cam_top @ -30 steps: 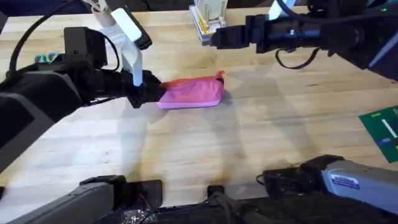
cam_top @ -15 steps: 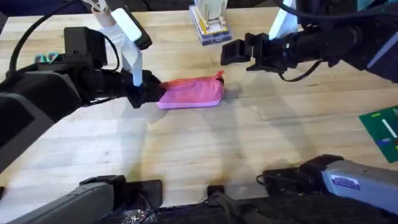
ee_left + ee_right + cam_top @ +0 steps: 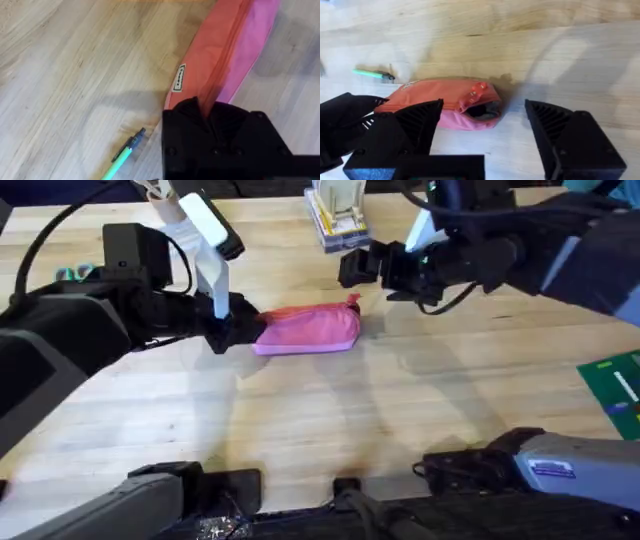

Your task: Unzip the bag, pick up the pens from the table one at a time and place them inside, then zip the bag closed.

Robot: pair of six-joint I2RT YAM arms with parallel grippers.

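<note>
The pink bag (image 3: 308, 330) lies on the table (image 3: 330, 430) left of centre. My left gripper (image 3: 236, 330) is shut on its left end; in the left wrist view the fabric of the bag (image 3: 225, 60) runs in between the black fingers (image 3: 185, 125). My right gripper (image 3: 352, 270) hovers open just behind the bag's right end. In the right wrist view its fingers (image 3: 415, 125) straddle the bag (image 3: 440, 100), whose right end gapes slightly under the zipper pull (image 3: 478, 90). A mint-green pen (image 3: 122, 156) lies on the wood beside the bag's left end, the same pen (image 3: 372, 74) showing beyond the bag.
Teal-handled scissors (image 3: 75, 273) lie at the far left. A small stack of boxes (image 3: 335, 215) stands at the back centre, close behind the right gripper. A green card (image 3: 615, 390) lies at the right edge. Bare wood spreads in front of the bag.
My right gripper has come forward and down from the back of the table to just behind the bag's right end. The left gripper and bag have stayed put.
</note>
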